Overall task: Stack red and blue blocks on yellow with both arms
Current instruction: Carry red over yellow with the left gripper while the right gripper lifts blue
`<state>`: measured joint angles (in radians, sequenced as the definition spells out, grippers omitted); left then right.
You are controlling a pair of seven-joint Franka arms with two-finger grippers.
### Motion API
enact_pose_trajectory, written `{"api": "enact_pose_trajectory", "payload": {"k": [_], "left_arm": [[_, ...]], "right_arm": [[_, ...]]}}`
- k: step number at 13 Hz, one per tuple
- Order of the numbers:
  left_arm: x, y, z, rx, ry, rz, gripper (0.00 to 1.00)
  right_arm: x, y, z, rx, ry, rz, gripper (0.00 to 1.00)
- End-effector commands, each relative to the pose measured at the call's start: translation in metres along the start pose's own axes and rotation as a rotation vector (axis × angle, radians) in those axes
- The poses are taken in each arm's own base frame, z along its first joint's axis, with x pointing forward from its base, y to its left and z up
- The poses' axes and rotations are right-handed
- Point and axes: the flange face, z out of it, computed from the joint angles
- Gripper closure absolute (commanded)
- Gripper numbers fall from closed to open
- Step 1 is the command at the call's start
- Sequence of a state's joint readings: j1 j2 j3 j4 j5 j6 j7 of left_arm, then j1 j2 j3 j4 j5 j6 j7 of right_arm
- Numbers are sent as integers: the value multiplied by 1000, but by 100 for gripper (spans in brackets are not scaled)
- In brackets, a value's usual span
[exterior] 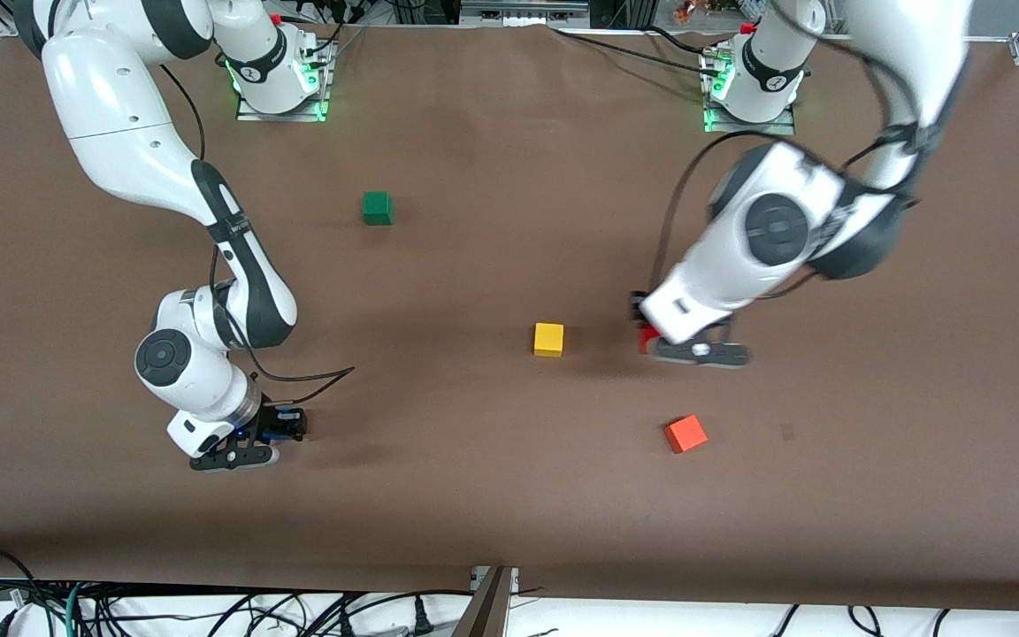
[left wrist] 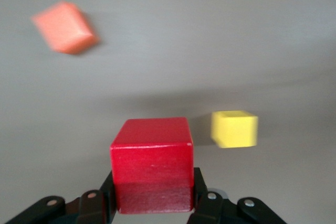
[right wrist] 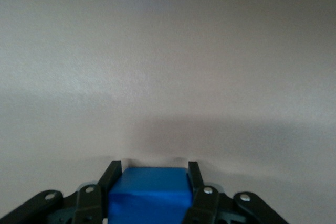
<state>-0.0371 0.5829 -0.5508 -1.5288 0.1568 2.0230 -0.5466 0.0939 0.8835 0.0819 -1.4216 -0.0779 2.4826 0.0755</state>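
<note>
The red block is pinched between the fingers of the left gripper, up over the table just beside the yellow block, toward the left arm's end. The blue block is clamped in the right gripper, low over the table toward the right arm's end, well apart from yellow. An orange block lies nearer the front camera than yellow, and a green block lies farther.
</note>
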Motion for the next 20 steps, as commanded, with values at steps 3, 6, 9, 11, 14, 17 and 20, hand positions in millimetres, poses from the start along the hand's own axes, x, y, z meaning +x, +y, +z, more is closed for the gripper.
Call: {"api": "enact_pose_trajectory", "payload": {"k": [3, 6, 9, 11, 14, 17, 20], "left_arm": [[14, 68, 76, 64, -4, -50, 100], [6, 88, 115, 71, 0, -61, 100], [5, 89, 118, 74, -2, -56, 100], [-4, 102, 122, 79, -2, -32, 100], [-8, 106, 123, 84, -3, -23, 100], [-9, 107, 122, 89, -1, -17, 100], [-12, 104, 124, 113, -9, -6, 100]], "right_arm": [[1, -4, -38, -13, -85, -15, 67], [15, -25, -108, -9, -142, -32, 66], [26, -56, -148, 33, -172, 2, 66], [30, -83, -166, 32, -171, 35, 64], [26, -109, -167, 30, -173, 88, 64], [21, -133, -168, 27, -174, 123, 64], [17, -151, -168, 24, -174, 147, 64]]}}
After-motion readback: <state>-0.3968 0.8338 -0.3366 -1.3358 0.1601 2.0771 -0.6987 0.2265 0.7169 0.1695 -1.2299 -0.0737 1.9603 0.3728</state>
